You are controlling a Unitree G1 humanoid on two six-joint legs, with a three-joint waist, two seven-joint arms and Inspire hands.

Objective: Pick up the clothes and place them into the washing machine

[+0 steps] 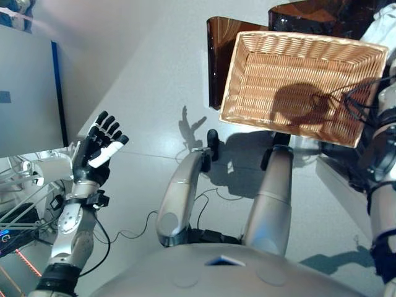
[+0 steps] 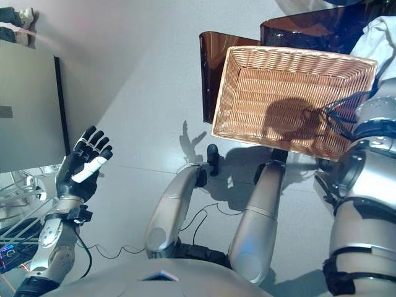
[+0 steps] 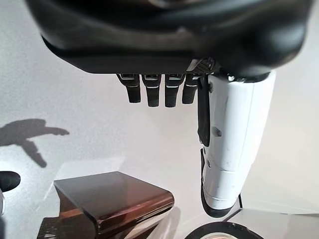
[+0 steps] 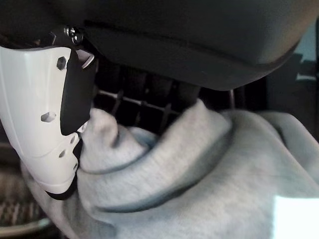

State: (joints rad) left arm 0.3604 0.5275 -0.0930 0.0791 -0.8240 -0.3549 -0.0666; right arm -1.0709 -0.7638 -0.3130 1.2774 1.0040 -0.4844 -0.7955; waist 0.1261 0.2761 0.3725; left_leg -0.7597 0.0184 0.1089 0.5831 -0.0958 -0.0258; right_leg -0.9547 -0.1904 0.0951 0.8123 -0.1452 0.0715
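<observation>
Right wrist view is where I read the work: my right hand (image 4: 60, 109) has its white-covered thumb pressed against a bunched fold of grey cloth (image 4: 199, 169), with the dark fingers curled down into it, so I take it as a pinch on the garment. From the head cameras that hand is out of sight past the right edge; only a bit of pale cloth (image 2: 380, 37) shows at the far right, beyond the wicker basket (image 1: 247, 93), which looks empty inside. The basket rests on dark brown translucent stands (image 1: 219, 55).

My left hand (image 1: 96, 151) is held up on the near left, fingers spread and straight, holding nothing, beside a grey panel (image 1: 25, 93) that may be the washing machine, though I cannot see a door from here.

I judge this as the pick-up step, with the grasp made or nearly made. Next I need a firm hold checked, then a lift clear of the basket side and a swing across to the left, watching for trailing cloth that could snag.
</observation>
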